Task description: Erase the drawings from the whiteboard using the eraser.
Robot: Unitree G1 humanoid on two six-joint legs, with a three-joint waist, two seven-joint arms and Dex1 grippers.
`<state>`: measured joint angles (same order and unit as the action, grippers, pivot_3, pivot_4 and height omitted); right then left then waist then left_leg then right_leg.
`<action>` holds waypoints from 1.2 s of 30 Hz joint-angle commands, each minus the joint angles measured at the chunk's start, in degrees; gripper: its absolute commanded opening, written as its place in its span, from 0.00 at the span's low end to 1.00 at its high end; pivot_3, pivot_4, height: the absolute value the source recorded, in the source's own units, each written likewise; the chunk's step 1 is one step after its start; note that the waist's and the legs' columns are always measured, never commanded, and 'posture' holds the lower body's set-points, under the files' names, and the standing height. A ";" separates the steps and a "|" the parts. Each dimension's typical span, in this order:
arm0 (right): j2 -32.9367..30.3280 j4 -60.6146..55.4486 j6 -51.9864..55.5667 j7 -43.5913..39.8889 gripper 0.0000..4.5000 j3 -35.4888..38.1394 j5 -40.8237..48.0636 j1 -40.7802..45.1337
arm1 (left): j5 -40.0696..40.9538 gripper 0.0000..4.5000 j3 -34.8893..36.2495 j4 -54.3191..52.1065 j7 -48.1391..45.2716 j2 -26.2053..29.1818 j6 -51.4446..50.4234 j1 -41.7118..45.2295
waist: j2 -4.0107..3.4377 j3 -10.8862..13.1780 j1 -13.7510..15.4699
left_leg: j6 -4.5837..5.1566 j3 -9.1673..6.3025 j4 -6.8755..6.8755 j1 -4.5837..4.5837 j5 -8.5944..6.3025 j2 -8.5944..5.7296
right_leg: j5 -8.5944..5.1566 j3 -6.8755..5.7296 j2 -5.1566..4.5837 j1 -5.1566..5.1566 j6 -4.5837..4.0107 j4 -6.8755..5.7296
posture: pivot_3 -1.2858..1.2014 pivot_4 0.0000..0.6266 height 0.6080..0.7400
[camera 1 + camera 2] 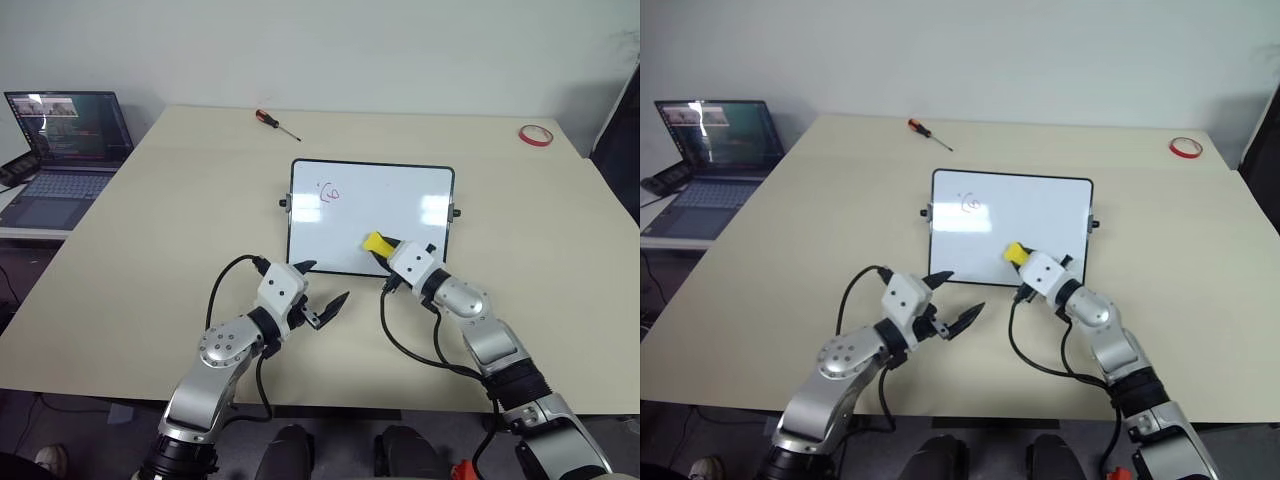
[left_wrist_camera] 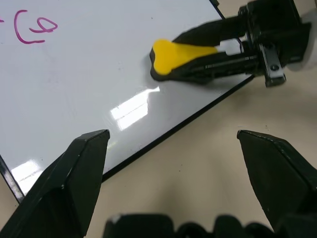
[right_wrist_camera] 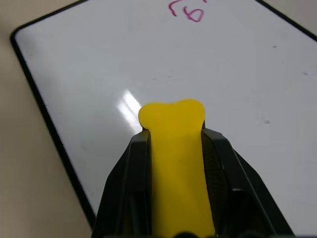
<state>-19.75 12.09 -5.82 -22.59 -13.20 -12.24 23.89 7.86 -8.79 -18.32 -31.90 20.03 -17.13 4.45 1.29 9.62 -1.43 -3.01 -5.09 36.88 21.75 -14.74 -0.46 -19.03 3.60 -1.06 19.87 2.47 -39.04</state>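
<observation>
I count one whiteboard (image 1: 372, 190) at the centre of the frame on the worktop (image 1: 150, 230), one eraser (image 1: 378, 243), and red drawings (image 1: 329, 192) in the board's upper left part; from here I make out two marks close together, a curved stroke and a "6"-like loop, and cannot tell whether there is more. Beyond the board lie one screwdriver (image 1: 276, 123) at the upper centre and one red tape ring (image 1: 535, 135) at the upper right. One open laptop (image 1: 62, 150) sits at the far left.

My right end effector (image 1: 385, 250) reaches in from the lower right, pointing up-left and roughly level, its fingers pinching the yellow eraser, whose tip lies over the board's lower middle area, well apart from the drawings. My left end effector (image 1: 320, 292) hangs just below the board's lower left edge, over bare worktop, pointing right, its two black fingers spread wide with nothing between them.
</observation>
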 commanded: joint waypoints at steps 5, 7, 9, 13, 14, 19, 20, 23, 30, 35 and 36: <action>-3.89 -1.22 2.95 0.35 0.24 2.36 -0.63 -4.62 | 0.42 1.00 -0.03 -1.28 -0.15 -0.13 0.93 0.40 | 0.00 0.00 0.03 | 0.00 -0.05 0.00 0.00 0.00 0.00 | 0.00 -0.03 0.00 -0.04 0.00 0.03 | 0.52 0.24 1.00; -3.84 -2.11 2.99 -0.35 0.24 1.72 -0.30 -5.52 | 0.27 1.00 0.07 -1.17 -0.01 -0.10 1.08 0.38 | 0.00 0.00 -0.07 | 0.00 -0.03 -0.01 0.00 0.00 0.00 | 0.00 -0.01 0.00 -0.03 0.00 0.04 | 0.52 0.24 1.00; -4.36 -2.85 1.41 -1.25 0.24 0.35 -1.16 -6.51 | 0.24 1.00 0.54 -1.18 0.27 -0.01 1.03 0.47 | 0.00 0.00 -0.09 | 0.00 -0.03 -0.02 -0.01 0.00 0.01 | 0.00 -0.01 0.00 -0.03 0.00 0.04 | 0.52 0.24 1.00; -4.42 -3.34 0.44 -1.94 0.24 -1.08 -1.81 -7.16 | 0.41 1.00 1.24 -1.78 0.23 0.58 0.87 -0.12 | 0.00 0.00 -0.25 | 0.00 -0.01 -0.02 -0.01 0.00 0.01 | 0.00 0.00 0.00 -0.03 0.00 0.04 | 0.52 0.24 1.00; -4.23 -3.03 0.05 -1.90 0.24 -1.45 -1.98 -6.84 | 0.44 1.00 1.33 -1.92 0.22 0.70 0.81 -0.24 | 0.00 0.00 -0.28 | 0.00 -0.01 -0.03 -0.01 0.00 0.02 | 0.00 0.00 0.00 -0.02 0.00 0.04 | 0.52 0.24 1.00; -1.43 -0.42 -0.21 -1.08 0.24 -3.16 -2.34 -3.82 | 0.47 1.00 1.38 -2.35 0.35 0.87 0.52 -0.34 | 0.02 -0.01 -0.76 | 0.00 0.03 -0.05 -0.03 0.00 0.05 | 0.00 0.03 0.02 0.00 0.00 0.04 | 0.52 0.24 1.00; -0.57 0.29 -0.37 -0.85 0.24 -3.56 -2.50 -2.85 | 0.48 1.00 1.37 -2.53 0.37 0.86 0.37 -0.34 | 0.02 -0.01 -1.07 | 0.00 0.07 -0.07 -0.06 0.00 0.08 | 0.00 0.07 0.04 0.00 0.00 0.04 | 0.52 0.24 1.00; 1.57 2.00 -1.35 0.09 0.24 -4.08 -3.14 -0.22 | 0.51 1.00 1.23 -3.07 0.34 0.95 0.00 -0.55 | 0.01 0.00 -1.83 | 0.00 0.18 -0.09 -0.16 0.00 0.13 | 0.02 0.16 0.09 -0.01 -0.04 0.01 | 0.52 0.24 1.00; 3.10 6.11 -2.66 1.82 0.24 -4.07 -4.45 2.97 | 0.58 1.00 1.35 -3.46 0.29 1.29 -0.36 -0.86 | 0.00 0.00 -1.82 | 0.00 0.17 -0.09 -0.15 0.00 0.11 | 0.03 0.18 0.08 0.00 -0.04 0.01 | 0.52 0.24 1.00; 3.65 4.44 -3.63 1.17 0.24 -3.16 -2.84 2.73 | 0.54 1.00 1.26 -3.98 0.43 1.21 -0.55 -1.18 | 0.00 0.01 -1.87 | 0.00 0.19 -0.10 -0.19 0.00 0.14 | 0.04 0.21 0.09 0.00 -0.05 -0.01 | 0.52 0.24 1.00; 3.60 3.92 -3.71 0.82 0.24 -2.90 -2.27 2.45 | 0.49 1.00 1.24 -4.08 0.49 1.17 -0.58 -1.24 | 0.00 0.01 -1.87 | 0.00 0.19 -0.09 -0.18 0.00 0.13 | 0.04 0.21 0.09 0.00 -0.05 -0.01 | 0.52 0.24 1.00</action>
<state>-16.14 16.46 -9.99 -21.61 -17.27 -15.22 26.07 7.88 -8.02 -19.91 -31.78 21.10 -18.19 3.11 1.28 9.63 -3.30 -3.02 -4.89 36.78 21.59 -14.74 -0.33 -18.99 3.82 -0.97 19.89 2.42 -39.05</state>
